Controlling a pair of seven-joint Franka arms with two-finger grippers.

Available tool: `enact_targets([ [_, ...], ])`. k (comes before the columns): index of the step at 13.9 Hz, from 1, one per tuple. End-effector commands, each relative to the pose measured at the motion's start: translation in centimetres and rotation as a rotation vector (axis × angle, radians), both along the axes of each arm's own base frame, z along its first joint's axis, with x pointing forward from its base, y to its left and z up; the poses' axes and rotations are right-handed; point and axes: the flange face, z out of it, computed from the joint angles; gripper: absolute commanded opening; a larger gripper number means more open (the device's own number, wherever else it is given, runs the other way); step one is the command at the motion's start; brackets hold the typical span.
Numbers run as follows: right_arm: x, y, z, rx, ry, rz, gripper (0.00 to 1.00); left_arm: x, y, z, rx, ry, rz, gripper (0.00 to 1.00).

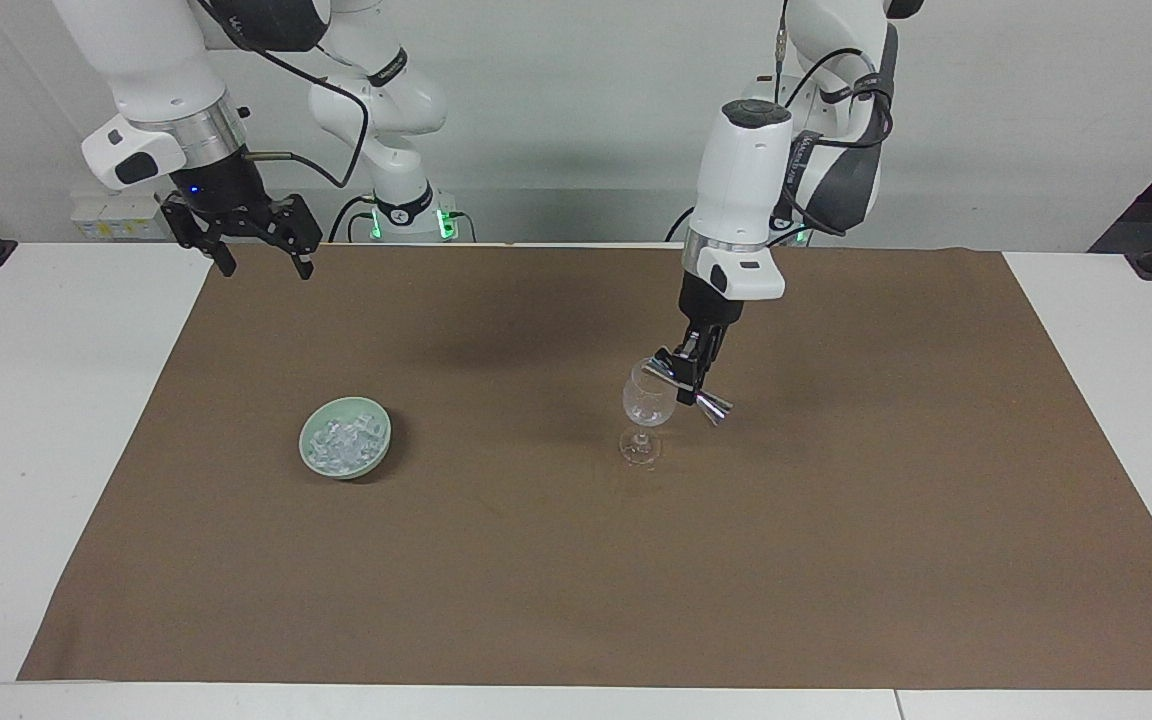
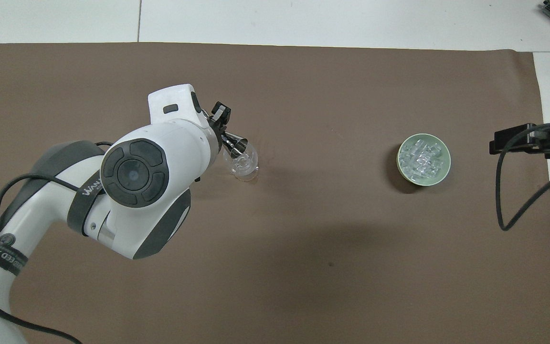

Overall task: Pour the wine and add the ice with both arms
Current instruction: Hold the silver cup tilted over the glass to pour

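You've got two white jointed arms: left arm [image 1: 751, 190] has dark grey joint covers, a round grey end cap, a lettered black band and black cable; right arm [image 1: 151, 70] has a silver wrist ring, blue LED and looping black cable. Both bases glow green.

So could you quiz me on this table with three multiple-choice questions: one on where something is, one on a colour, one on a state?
1. Where is the ice?
A. in the bowl
B. in the wine glass
C. on the brown mat

2. What colour is the bowl?
A. red
B. pale green
C. black

3. How is the metal jigger held by the left gripper?
A. upright
B. tilted over the wine glass
C. lying on the mat

Answers: 1 A, the cubes fill the bowl. 2 B, its rim is light green. 3 B, one end dips at the glass's rim.
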Motion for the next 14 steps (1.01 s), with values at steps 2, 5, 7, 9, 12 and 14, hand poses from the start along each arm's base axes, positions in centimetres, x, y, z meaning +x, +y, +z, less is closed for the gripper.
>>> enact_targets([
  [2, -0.43, -0.23, -0.03, 0.014, 0.007, 0.013, 1.0, -0.01, -0.18, 0.01, 0.027, -0.027, -0.02, 0.0],
  [5, -0.43, -0.23, -0.03, 0.014, 0.007, 0.014, 1.0, -0.03, -0.16, -0.08, 0.034, -0.026, -0.032, 0.0],
  [7, -0.41, -0.23, 0.06, 0.014, 0.004, 0.014, 1.0, -0.03, -0.16, -0.08, 0.034, -0.026, -0.032, 0.0],
  [9, -0.43, -0.23, -0.03, 0.014, 0.007, 0.013, 1.0, -0.03, -0.05, -0.04, 0.038, -0.025, -0.031, 0.0],
  [12, -0.43, -0.23, -0.03, 0.014, 0.007, 0.013, 1.0, -0.04, -0.02, -0.14, 0.054, -0.031, -0.039, 0.0],
  [14, -0.41, -0.23, -0.01, 0.014, 0.005, 0.013, 1.0, -0.05, -0.01, -0.16, 0.059, -0.031, -0.047, 0.0],
])
